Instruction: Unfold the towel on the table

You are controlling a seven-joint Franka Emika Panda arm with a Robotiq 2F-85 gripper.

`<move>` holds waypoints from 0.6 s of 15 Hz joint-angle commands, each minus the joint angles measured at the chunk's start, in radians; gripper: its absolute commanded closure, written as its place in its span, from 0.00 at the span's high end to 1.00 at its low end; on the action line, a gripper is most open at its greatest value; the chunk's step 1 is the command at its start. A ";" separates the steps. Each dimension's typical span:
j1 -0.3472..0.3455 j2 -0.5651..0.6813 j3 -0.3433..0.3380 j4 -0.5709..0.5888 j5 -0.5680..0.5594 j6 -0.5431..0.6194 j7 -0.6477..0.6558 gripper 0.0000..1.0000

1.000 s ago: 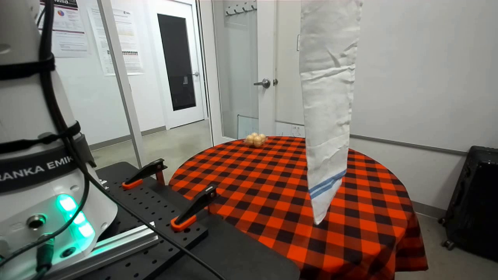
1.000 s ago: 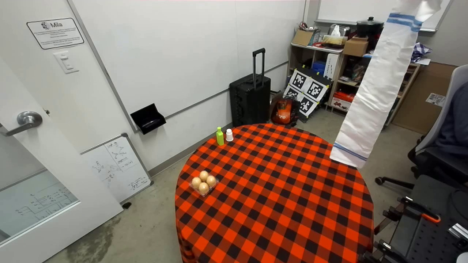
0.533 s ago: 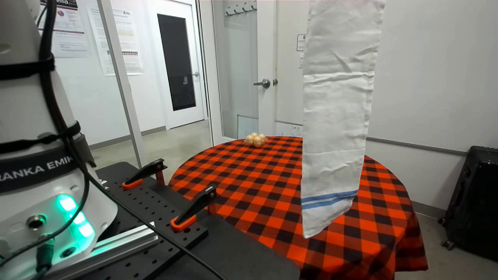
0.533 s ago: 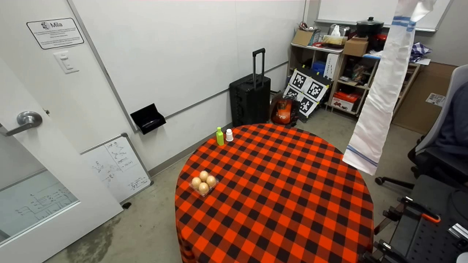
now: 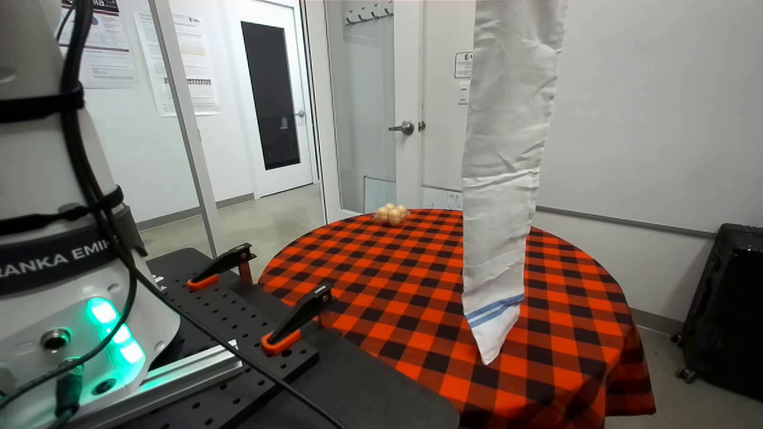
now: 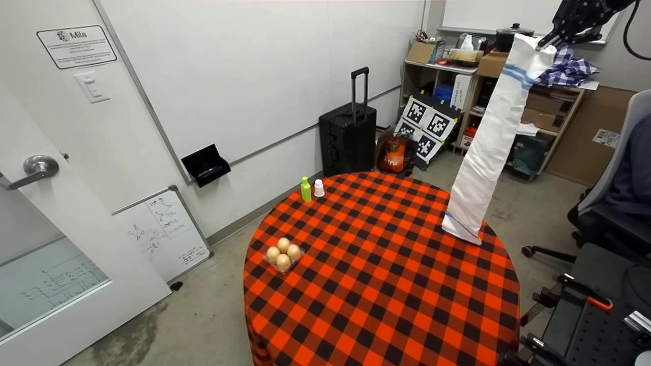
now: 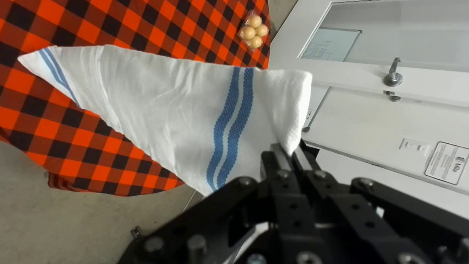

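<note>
The towel is a long white cloth with blue stripes near both ends. It hangs lengthwise in both exterior views (image 5: 506,167) (image 6: 491,137). My gripper (image 6: 546,44) is shut on a corner of its upper end; the wrist view shows the closed fingertips (image 7: 289,150) pinching the cloth (image 7: 165,102). The lower end hangs over the robot-side part of the round table with red-and-black check cloth (image 5: 369,274) (image 6: 386,284). I cannot tell whether it touches the table. The gripper is out of view above in an exterior view where the robot base shows.
A clear pack of eggs (image 6: 283,254) sits on the table's far side from the robot. A green bottle (image 6: 305,190) and a small white bottle (image 6: 319,188) stand near the table edge. The black base with orange clamps (image 5: 281,341) adjoins the table.
The towel swung toward the robot side, then back over the table. The gripper has come down into view with the towel's upper end. Eggs and bottles have not moved.
</note>
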 commanded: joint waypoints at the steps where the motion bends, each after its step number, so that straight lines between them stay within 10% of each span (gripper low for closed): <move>1: -0.018 0.010 0.012 -0.005 0.043 -0.020 -0.051 0.01; 9: 0.046 0.000 0.126 -0.066 0.023 -0.068 -0.146 0.01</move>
